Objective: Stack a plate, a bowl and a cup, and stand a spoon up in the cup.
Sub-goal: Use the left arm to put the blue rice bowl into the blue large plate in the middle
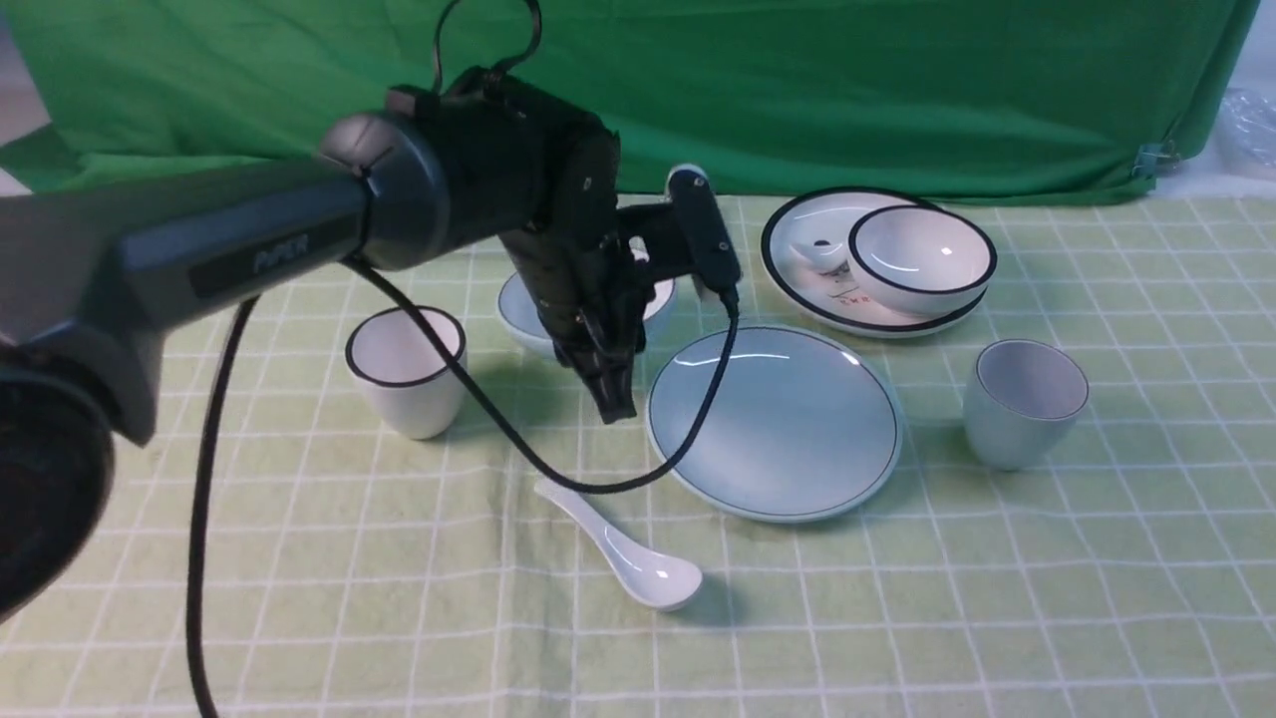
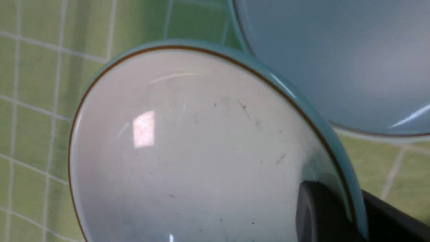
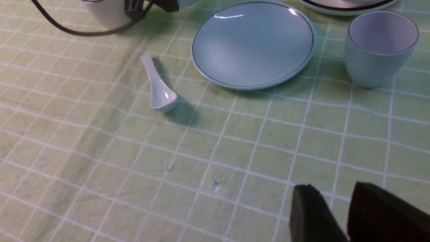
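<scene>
The green checked surface (image 1: 897, 618) is carrying all the dishes but one. The left arm (image 1: 199, 249) is reaching over it. The plate (image 1: 788, 429) is lying flat in the middle. The bowl (image 2: 184, 151) is held up just beside the plate, to its left and farther back. The left fingers (image 2: 319, 218) are pinching its rim, one inside and one outside. The cup (image 1: 1027, 399) is standing upright to the right of the plate. The spoon (image 1: 638, 563) is lying in front of the plate, scoop up. The right fingers (image 3: 312, 218) are hanging a little apart, holding nothing.
</scene>
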You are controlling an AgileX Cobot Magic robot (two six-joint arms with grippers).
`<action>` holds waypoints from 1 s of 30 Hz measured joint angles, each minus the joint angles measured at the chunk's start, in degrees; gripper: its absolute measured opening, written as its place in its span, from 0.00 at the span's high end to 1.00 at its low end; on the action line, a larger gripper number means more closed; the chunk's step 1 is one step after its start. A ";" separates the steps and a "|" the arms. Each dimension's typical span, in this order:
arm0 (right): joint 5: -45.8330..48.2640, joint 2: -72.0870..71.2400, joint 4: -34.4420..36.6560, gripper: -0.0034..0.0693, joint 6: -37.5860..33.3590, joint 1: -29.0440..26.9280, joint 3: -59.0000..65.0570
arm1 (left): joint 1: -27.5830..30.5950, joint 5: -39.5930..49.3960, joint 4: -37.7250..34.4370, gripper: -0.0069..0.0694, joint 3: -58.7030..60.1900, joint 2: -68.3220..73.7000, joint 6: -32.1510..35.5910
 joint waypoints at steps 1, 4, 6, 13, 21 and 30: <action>-0.44 0.00 0.00 0.66 -0.30 0.00 0.00 | -2.09 0.14 -0.76 0.85 -0.55 -1.59 0.00; -1.04 0.00 0.00 0.66 -0.43 0.00 0.00 | -4.65 -0.27 -1.23 0.85 -0.73 -1.86 0.00; -1.23 0.00 0.00 0.66 -0.58 0.00 0.00 | -8.05 -1.15 -1.53 0.85 -0.73 -0.28 -0.04; -0.08 0.00 0.00 0.65 -0.96 0.00 0.00 | -11.85 -4.56 -0.64 0.85 -0.56 4.05 0.01; 0.06 0.00 0.00 0.63 -1.07 0.00 0.00 | -12.00 -8.88 -0.44 0.85 -0.56 5.61 -0.49; 0.01 0.00 -0.06 0.62 -1.07 0.00 0.00 | -12.00 -5.95 -0.57 0.71 -0.56 5.72 -0.49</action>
